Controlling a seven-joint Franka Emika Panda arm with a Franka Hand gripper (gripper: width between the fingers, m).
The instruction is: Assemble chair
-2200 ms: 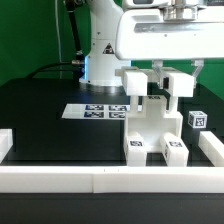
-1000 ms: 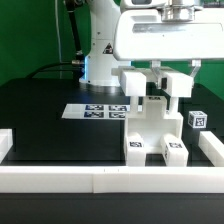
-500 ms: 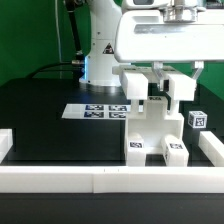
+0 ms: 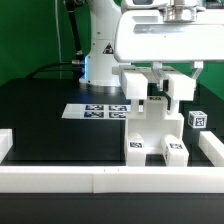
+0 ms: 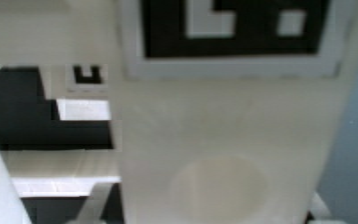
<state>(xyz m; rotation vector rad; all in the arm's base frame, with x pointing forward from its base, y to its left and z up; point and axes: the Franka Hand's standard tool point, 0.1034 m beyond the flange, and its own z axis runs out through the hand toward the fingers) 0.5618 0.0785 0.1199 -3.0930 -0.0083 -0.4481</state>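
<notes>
The chair (image 4: 155, 125) stands as a blocky white assembly near the front rail at the exterior view's right, with two tag markers low on its front. My gripper (image 4: 161, 88) comes down from above onto the chair's upper part, with its fingers on either side of the right white block, and is shut on it. In the wrist view a white chair part (image 5: 211, 140) with a large black-and-white tag (image 5: 229, 30) fills most of the picture. My fingertips are hidden there. A small white tagged cube (image 4: 198, 118) sits apart on the exterior view's right.
The marker board (image 4: 95, 111) lies flat on the black table behind the chair. Low white border rails run along the front (image 4: 100, 180), the left (image 4: 5, 143) and the right (image 4: 212, 150). The arm's white base (image 4: 100, 55) stands at the back.
</notes>
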